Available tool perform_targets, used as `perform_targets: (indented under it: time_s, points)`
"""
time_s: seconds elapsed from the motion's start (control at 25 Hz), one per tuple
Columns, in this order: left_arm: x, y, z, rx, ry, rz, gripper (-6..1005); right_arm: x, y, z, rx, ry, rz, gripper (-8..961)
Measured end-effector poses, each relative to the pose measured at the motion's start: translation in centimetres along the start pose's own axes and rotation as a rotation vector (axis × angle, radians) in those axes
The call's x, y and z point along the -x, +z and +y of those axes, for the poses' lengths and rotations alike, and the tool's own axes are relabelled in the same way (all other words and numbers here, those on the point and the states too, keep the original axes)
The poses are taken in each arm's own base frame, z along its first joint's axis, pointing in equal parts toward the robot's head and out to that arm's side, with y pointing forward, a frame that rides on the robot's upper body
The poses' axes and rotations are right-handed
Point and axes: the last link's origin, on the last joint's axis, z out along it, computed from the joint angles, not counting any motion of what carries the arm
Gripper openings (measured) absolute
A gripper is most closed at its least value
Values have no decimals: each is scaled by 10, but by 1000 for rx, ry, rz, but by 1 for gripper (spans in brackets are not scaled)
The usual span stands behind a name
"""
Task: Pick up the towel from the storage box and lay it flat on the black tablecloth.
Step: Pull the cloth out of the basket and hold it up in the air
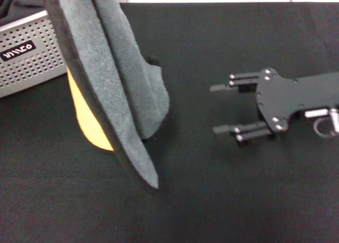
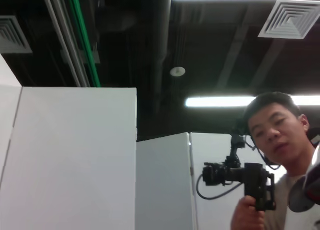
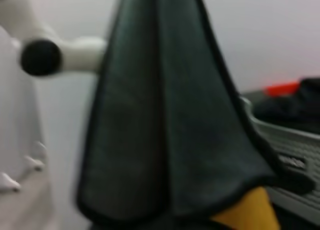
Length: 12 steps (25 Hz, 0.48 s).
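The black tablecloth covers the surface, with the storage box resting on it.

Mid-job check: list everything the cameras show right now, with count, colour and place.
towel: one, grey-green with black trim and yellow-orange reverse, hanging folded above the tablecloth, beside the box
box: one, silver-grey perforated metal, black label, far left
dark cloth: one, black, in the box
tablecloth: one, black, covering the table
person: one, holding a black camera rig, left wrist view
left claw: not in view
right claw: one, black, open, above the tablecloth right of the towel
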Motion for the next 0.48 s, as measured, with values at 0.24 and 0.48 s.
perform_targets:
  time_s: [0.24,0.48]
  points:
    - [6,9,2,49,-25,-43,15,-2,14,-29,-100,-65,146,741]
    - [11,16,5,89,-39,-88,15,4,15,-31,-86,-130,211,741]
